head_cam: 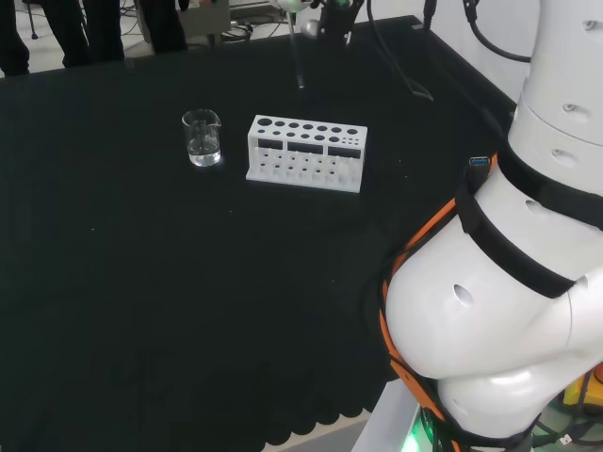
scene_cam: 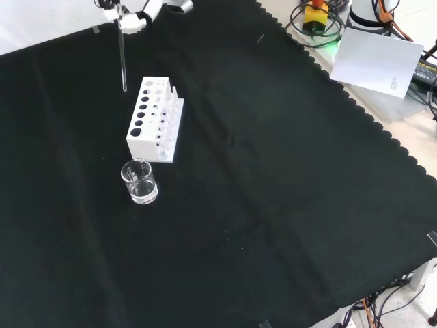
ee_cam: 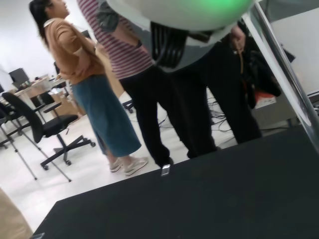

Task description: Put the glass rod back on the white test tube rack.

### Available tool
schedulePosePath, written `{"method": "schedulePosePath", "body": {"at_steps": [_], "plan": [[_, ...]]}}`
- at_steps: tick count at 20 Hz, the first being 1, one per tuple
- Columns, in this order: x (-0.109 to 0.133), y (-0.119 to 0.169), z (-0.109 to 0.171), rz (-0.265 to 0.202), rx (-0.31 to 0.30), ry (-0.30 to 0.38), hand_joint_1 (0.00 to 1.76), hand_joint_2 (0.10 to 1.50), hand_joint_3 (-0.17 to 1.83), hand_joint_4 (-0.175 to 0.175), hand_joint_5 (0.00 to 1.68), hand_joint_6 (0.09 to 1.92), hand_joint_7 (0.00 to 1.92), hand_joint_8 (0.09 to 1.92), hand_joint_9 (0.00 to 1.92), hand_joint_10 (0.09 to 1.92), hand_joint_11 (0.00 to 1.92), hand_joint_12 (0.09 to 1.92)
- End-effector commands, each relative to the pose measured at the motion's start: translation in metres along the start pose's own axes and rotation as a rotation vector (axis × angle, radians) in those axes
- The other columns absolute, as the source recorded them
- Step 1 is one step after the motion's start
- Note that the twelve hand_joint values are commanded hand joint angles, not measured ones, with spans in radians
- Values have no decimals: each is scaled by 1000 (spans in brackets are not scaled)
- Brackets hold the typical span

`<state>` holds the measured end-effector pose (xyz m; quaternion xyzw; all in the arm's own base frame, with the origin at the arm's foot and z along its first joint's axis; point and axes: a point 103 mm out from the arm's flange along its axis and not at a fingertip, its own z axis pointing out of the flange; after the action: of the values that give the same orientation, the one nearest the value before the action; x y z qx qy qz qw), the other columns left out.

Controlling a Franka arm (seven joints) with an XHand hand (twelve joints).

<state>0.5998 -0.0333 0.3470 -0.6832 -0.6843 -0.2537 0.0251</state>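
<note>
The white test tube rack [head_cam: 306, 153] [scene_cam: 156, 119] lies on the black cloth, its round holes facing up. My hand [head_cam: 322, 13] [scene_cam: 131, 18] is high at the far edge of the bench, shut on the top of the glass rod [head_cam: 297, 56] [scene_cam: 122, 58]. The rod hangs almost upright. In the front view its lower tip is in the air just left of the rack's far end; in the head view it hangs beyond the rack. In the wrist view the rod [ee_cam: 285, 74] runs as a slanted clear bar past the blurred hand [ee_cam: 184, 10].
A small glass beaker [head_cam: 202, 137] [scene_cam: 139, 182] with some clear liquid stands close to one end of the rack. The arm's white links [head_cam: 509, 282] take up the head view's right. A white sheet [scene_cam: 379, 61] and cables lie off the cloth's scalloped edge.
</note>
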Motion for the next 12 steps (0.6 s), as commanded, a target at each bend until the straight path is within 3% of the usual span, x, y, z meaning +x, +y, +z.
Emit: {"method": "schedulePosePath", "body": {"at_steps": [1, 7, 12], "plan": [[-21, -9, -16, 32, -20, -5, 1301, 654, 854, -175, 1044, 916, 1142, 1250, 1571, 919, 1627, 791], [-26, -14, -23, 29, -33, 4, 1302, 653, 856, -175, 1045, 915, 1143, 1248, 1571, 917, 1627, 791], [-49, -50, -54, 51, -52, 6, 1302, 651, 858, -175, 1046, 915, 1144, 1247, 1573, 917, 1628, 791]]}}
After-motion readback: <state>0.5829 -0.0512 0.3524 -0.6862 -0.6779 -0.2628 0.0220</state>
